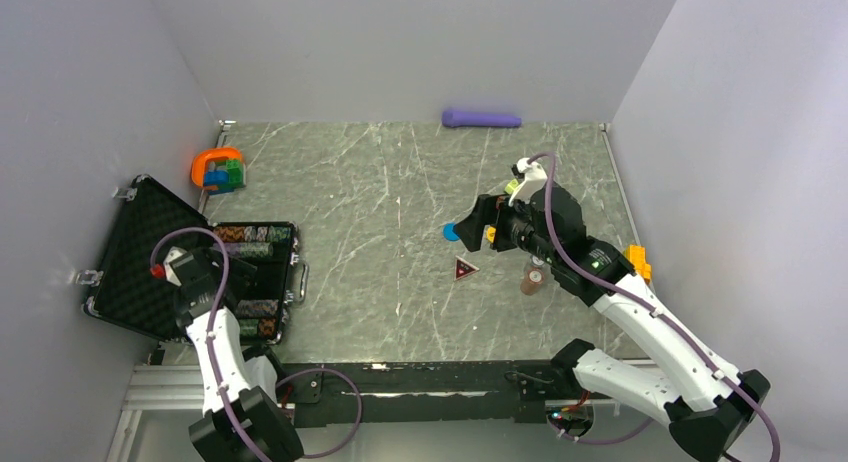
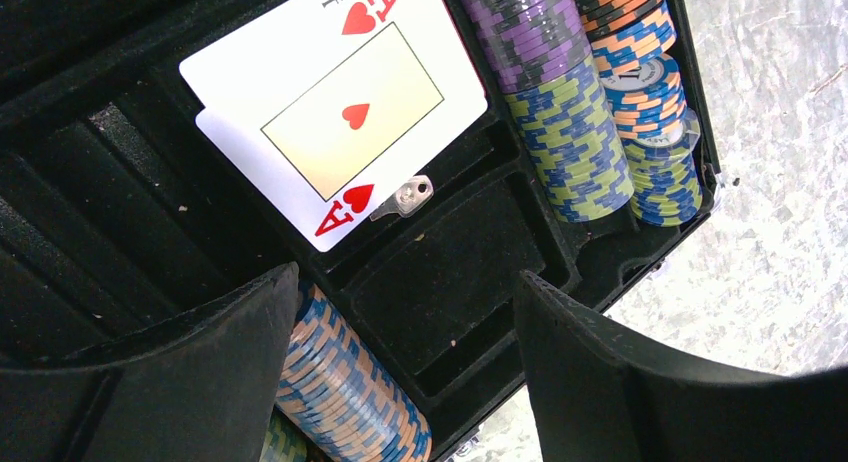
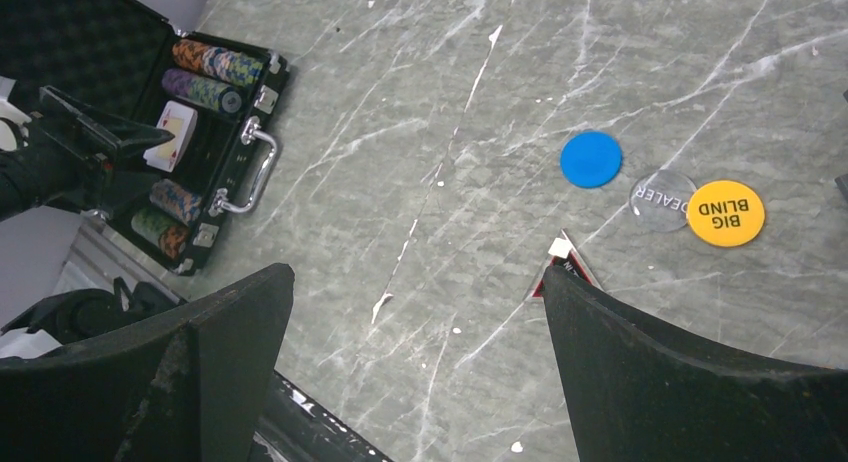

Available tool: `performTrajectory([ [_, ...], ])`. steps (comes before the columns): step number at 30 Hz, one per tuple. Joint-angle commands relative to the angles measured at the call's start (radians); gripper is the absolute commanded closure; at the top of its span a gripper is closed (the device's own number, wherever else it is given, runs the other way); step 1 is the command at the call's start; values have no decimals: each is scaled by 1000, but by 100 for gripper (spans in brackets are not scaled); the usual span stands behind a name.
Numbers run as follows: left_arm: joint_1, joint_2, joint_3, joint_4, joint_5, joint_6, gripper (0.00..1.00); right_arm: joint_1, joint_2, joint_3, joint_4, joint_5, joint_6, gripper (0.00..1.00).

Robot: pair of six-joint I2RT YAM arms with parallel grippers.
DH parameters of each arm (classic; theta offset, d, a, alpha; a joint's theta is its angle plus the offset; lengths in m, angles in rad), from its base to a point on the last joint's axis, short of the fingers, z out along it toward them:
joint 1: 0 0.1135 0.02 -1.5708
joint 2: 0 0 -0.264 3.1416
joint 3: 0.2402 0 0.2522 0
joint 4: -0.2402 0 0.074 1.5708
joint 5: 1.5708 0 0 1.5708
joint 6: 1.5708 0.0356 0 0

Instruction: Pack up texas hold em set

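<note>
The black case lies open at the left, its foam lid (image 1: 130, 247) laid back and its tray (image 1: 291, 244) holding rows of striped chips (image 1: 247, 234). My left gripper (image 1: 205, 272) hangs open over the tray with nothing in it. Below it are an ace of hearts (image 2: 340, 112), purple and green chips (image 2: 560, 122), a blue-tan chip row (image 2: 350, 382) and a small key (image 2: 405, 197). My right gripper (image 3: 418, 277) is open and empty above the table. A blue disc (image 3: 590, 159), a clear dealer disc (image 3: 660, 199) and a yellow Big Blind disc (image 3: 726, 213) lie beyond it. The dark red triangle (image 3: 562, 267) peeks out past its right finger.
An orange ring toy with coloured blocks (image 1: 219, 169) sits at the back left. A purple cylinder (image 1: 482, 118) lies against the back wall. A small brownish object (image 1: 533, 280) and an orange-yellow piece (image 1: 637, 260) sit by the right arm. The case handle (image 1: 303, 282) faces the table's middle.
</note>
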Motion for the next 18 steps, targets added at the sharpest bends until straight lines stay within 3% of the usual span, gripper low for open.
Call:
performTrajectory([
  [1,-25,-5,-35,-45,58,-39,18,-3,4,1,47,20,-17,0],
  [9,-40,6,-28,-50,57,-21,16,-3,7,4,38,20,-19,0],
  [14,-39,-16,65,-88,-21,20,1,-3,9,13,14,51,-32,0],
  [18,-40,-15,167,-125,-96,92,1,-4,17,25,-13,75,-40,0],
])
